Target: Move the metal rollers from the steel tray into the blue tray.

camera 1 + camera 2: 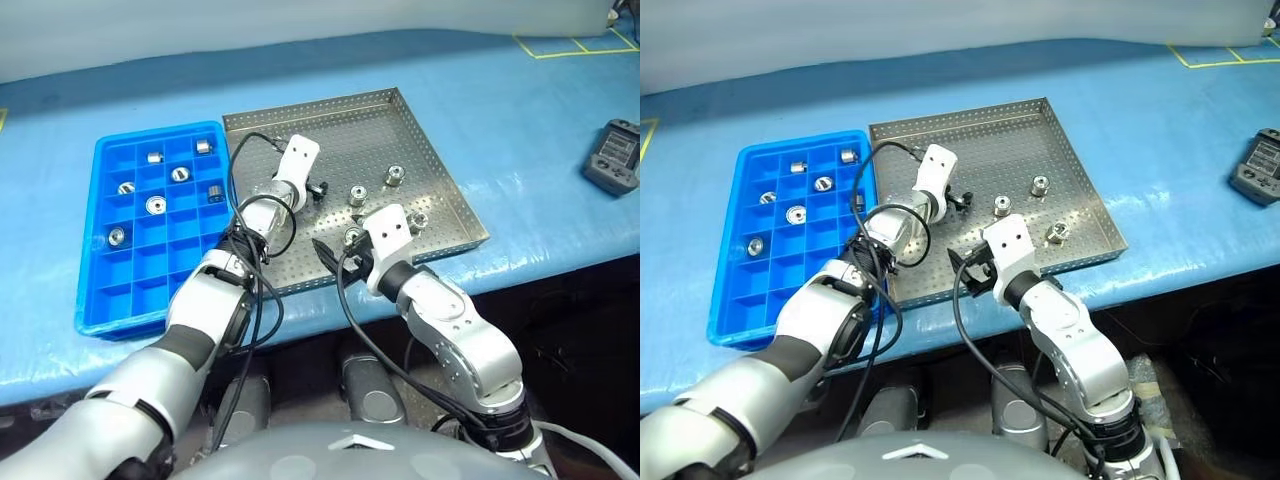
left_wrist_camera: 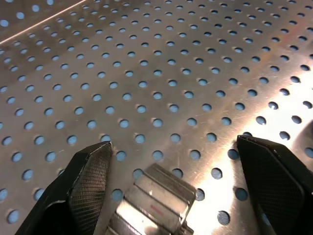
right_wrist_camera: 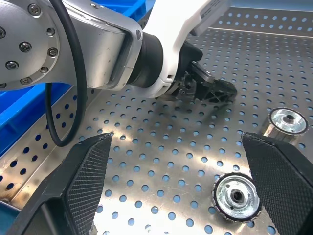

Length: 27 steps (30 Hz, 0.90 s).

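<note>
The steel tray lies in the middle of the blue table, and several metal rollers stand in its right half, among them one near the right rim and one beside it. My left gripper hangs low over the tray floor, just left of those rollers. It is open with a metal roller between its fingers. My right gripper is open over the tray's front edge, with two rollers lying ahead of it. The blue tray sits left of the steel tray with several rollers in its compartments.
A dark grey handheld device rests on the table at the far right. Yellow tape lines mark the back right corner. The front edge of the table runs just below both trays.
</note>
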### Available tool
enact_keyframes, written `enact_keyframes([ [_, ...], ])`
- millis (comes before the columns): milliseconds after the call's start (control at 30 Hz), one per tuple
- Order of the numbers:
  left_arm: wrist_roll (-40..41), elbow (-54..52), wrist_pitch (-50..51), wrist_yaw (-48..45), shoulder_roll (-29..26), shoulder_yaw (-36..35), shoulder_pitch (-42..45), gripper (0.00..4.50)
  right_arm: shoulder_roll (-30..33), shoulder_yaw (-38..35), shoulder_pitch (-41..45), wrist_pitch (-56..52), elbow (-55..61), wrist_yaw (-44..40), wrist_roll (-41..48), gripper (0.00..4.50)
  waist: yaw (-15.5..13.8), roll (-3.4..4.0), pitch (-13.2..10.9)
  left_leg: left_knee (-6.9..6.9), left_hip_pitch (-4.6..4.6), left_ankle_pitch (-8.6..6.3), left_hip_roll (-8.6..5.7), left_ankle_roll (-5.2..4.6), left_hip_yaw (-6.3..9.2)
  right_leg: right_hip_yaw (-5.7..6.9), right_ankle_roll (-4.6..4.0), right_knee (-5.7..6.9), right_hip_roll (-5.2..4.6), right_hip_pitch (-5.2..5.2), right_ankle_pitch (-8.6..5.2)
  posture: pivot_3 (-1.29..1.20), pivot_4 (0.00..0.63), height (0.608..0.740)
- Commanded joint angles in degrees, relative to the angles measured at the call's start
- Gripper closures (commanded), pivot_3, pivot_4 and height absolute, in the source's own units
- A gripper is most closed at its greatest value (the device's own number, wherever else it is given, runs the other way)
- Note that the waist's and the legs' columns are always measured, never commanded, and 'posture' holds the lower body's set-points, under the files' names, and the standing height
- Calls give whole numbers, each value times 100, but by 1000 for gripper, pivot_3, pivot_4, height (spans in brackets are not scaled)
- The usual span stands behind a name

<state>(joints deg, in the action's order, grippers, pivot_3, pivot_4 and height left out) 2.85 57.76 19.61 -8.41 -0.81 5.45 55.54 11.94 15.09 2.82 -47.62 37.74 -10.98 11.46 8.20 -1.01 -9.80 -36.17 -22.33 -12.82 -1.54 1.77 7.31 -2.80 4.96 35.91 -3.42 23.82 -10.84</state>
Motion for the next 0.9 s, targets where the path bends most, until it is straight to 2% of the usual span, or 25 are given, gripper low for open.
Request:
enact_keyframes([
  [33, -59, -111, 387, 116, 25, -104, -90, 1581, -7, -95, 49, 70, 221, 16, -2, 0, 35, 0, 0, -2, 3, 0, 0, 0, 0, 0, 4, 0, 0, -5, 2, -211, 150, 740],
  [200, 44, -2163, 1700, -116, 15, 47, -1122, 3183, -22, -134, 217, 73, 74, -42, 35, 0, 87, 8, 5, 9, 39, 0, 2, 0, -11, -10, 2, 5, 1, -28, 1, -162, 150, 740],
  [300, 207, -4251, 2363, -175, -8, 74, -1994, 3237, -81, -112, 348, 83, -40, -82, 72, 0, 75, 13, 7, 13, 41, 0, 4, 0, -11, -13, 0, 8, 2, -27, 0, -112, 150, 740],
  [400, 641, -6641, 2564, -62, 91, -359, -2830, 3237, -154, -9, 509, 83, -138, -152, 108, 0, 15, 12, 4, 20, 34, 0, 6, 1, -20, -25, -4, 11, 3, -8, 0, -81, 150, 740],
  [467, 742, -7589, 2746, 78, 61, -580, -3141, 3237, -167, 40, 597, 84, -179, -214, 120, 0, -130, 10, 2, 18, 24, 1, 7, 2, -20, -25, -7, 15, 3, 2, 0, -75, 150, 740],
  [567, 450, -9010, 3244, 585, -215, -1154, -3781, 3237, -233, 119, 822, 120, -323, -360, 187, 0, -239, 12, 3, 14, 39, 3, 7, 5, -19, -23, -7, 13, 5, -16, -1, 1, 150, 740],
  [700, 133, -10089, 3618, 1009, -477, -1699, -4484, 3237, -293, 263, 1060, 190, -588, -557, 224, 0, -414, 7, 0, 23, 60, 1, 10, 3, -29, -24, -18, 11, 6, -28, -8, 75, 150, 740],
  [833, 48, -10573, 3867, 1241, -392, -2170, -5157, 3237, -356, 408, 1315, 301, -912, -804, 281, 0, -735, -6, -2, 18, 48, 2, 4, 4, -6, -10, -24, 7, 4, -31, -11, 158, 150, 740],
  [900, 81, -10626, 3884, 1279, -252, -2168, -5412, 3237, -347, 476, 1406, 349, -1031, -890, 263, 0, -835, -8, 0, 17, 46, 2, 0, 4, -5, -10, -28, 3, 1, -32, -13, 170, 150, 740],
])
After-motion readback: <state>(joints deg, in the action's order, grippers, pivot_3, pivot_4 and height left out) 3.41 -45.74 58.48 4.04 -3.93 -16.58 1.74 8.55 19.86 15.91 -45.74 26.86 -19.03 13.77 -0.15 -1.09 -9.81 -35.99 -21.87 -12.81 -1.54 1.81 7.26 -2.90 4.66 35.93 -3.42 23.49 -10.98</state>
